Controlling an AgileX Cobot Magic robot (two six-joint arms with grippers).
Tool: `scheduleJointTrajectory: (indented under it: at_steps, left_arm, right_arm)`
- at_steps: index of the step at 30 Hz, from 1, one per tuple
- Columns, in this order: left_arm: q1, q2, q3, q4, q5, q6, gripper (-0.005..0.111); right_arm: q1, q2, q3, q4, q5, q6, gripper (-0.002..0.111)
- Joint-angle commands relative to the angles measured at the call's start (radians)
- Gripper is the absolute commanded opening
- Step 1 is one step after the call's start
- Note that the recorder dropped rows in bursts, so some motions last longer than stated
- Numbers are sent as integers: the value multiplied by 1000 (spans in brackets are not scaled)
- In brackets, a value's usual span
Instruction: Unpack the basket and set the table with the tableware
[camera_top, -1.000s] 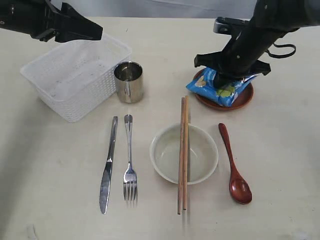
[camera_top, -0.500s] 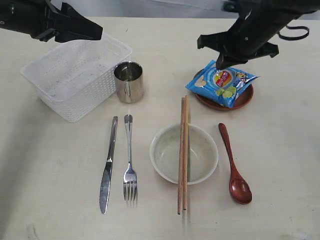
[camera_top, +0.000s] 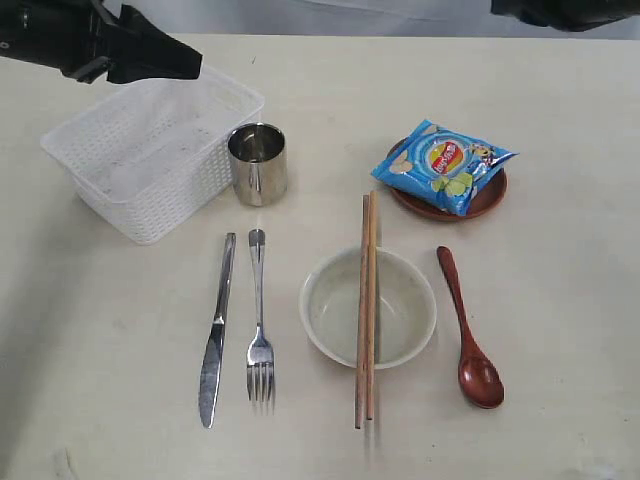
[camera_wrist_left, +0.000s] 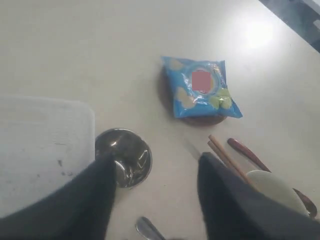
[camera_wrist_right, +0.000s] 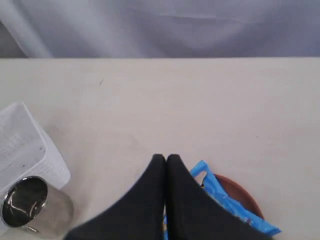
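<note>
The white basket stands empty at the back left, with the steel cup beside it. Knife and fork lie left of the cream bowl; two chopsticks rest across it. The wooden spoon lies to its right. The red-brown plate carries a blue snack packet. My left gripper hovers open over the basket's far edge, holding nothing. High above the plate, my right gripper is shut and empty.
The pale table has bare surface along its right side and front left. Only a dark part of the right arm shows at the exterior view's top edge. A grey curtain hangs behind the table.
My right gripper let go of the blue packet, leaving it on the plate, then rose and drew back almost out of the exterior view. The left arm stayed put.
</note>
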Motion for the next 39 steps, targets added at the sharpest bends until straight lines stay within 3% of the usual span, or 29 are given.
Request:
scheduleJointTrajectory:
  at_steps: [1, 3, 10, 26, 39]
  left_arm:
    - [-7, -7, 6, -1, 5, -6, 16]
    - [-7, -7, 6, -3, 5, -6, 1]
    - [-7, -7, 6, -4, 5, -8, 1]
    - [-7, -7, 6, -1, 5, -21, 1]
    - [-7, -7, 6, -1, 5, -21, 1]
  right_arm:
    - [-2, -137, 139, -6, -116, -14, -1]
    - [-2, -194, 186, -6, -116, -14, -1]
    - [-2, -346, 265, -6, -116, -14, -1]
    - [-2, -600, 265, -6, -118, 3, -1]
    - [-2, -973, 265, -6, -117, 3, -1]
